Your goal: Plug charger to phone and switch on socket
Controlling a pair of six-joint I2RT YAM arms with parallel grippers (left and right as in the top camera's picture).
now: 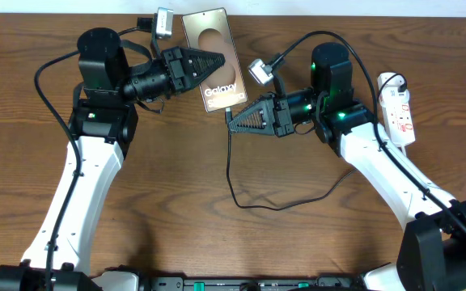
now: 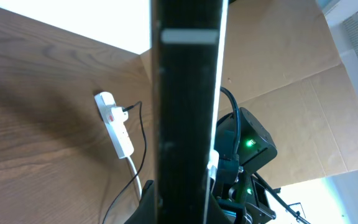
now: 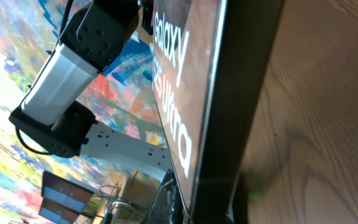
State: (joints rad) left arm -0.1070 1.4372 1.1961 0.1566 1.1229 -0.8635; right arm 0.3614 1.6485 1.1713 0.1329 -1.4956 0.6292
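The bronze phone (image 1: 214, 36) with white "Galaxy" lettering is lifted at the back middle, tilted. My left gripper (image 1: 215, 60) is shut on its left side. In the left wrist view the phone (image 2: 185, 112) is a dark upright band between the jaws (image 2: 185, 210). My right gripper (image 1: 231, 124) is at the phone's lower edge, shut on the tip of the black charger cable (image 1: 231, 174), which hangs from it and loops over the table. The plug tip itself pokes out of the jaws. The phone's edge (image 3: 229, 93) fills the right wrist view. The white socket strip (image 1: 400, 109) lies at the far right.
The socket strip also shows in the left wrist view (image 2: 115, 127) with its white cord and a black lead plugged in. The black cable loop lies on the wooden table (image 1: 298, 242) between the arms. The table's back edge runs just behind the phone.
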